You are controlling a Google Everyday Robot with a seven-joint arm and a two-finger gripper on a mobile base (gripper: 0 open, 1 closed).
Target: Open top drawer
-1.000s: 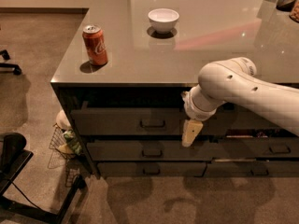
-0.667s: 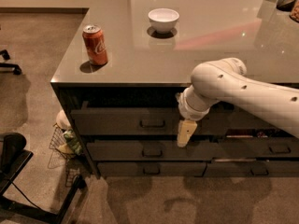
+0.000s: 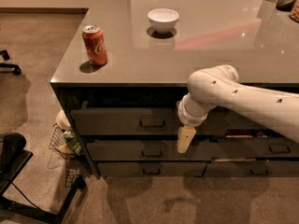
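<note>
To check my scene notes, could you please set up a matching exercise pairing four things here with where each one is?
Things:
1. red soda can
2. white bowl
3. gripper
4. wire basket

Places:
A. on the floor, left of the drawers
B. near the countertop's front left corner
C. in front of the drawers, right of the top drawer's pull
D. farther back on the countertop

Pairs: 1-B; 2-D; 3-C; 4-A
</note>
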